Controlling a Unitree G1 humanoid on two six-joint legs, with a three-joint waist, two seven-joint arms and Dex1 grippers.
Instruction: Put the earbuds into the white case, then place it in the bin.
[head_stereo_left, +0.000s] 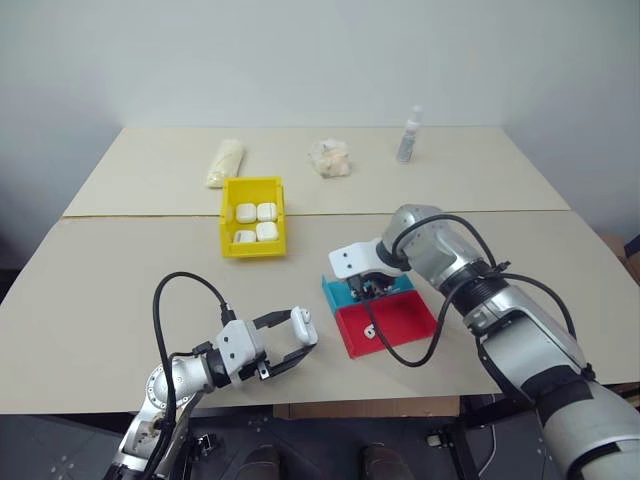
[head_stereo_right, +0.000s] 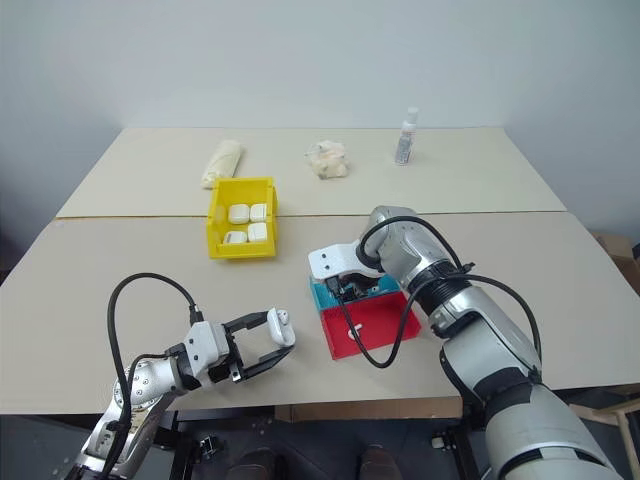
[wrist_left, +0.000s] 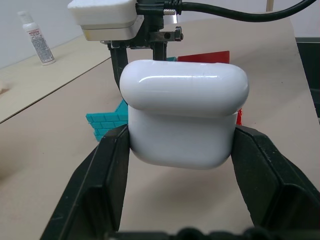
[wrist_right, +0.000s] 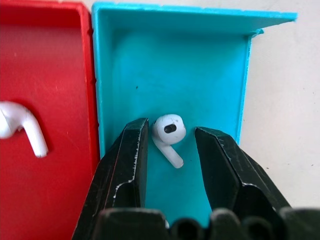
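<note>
The left pincer (head_stereo_left: 300, 338) is clenched on a white case (wrist_left: 184, 114), holding it above the bench (head_stereo_left: 90, 290) near its front edge. The right pincer (wrist_right: 169, 150) points down into the blue half of a red-and-blue tray (wrist_right: 175, 75), fingers parted around an earbud (wrist_right: 169, 134). A second earbud (wrist_right: 22, 125) lies in the red half. The yellow bin (head_stereo_left: 252, 190), farther back, holds four white cases.
</note>
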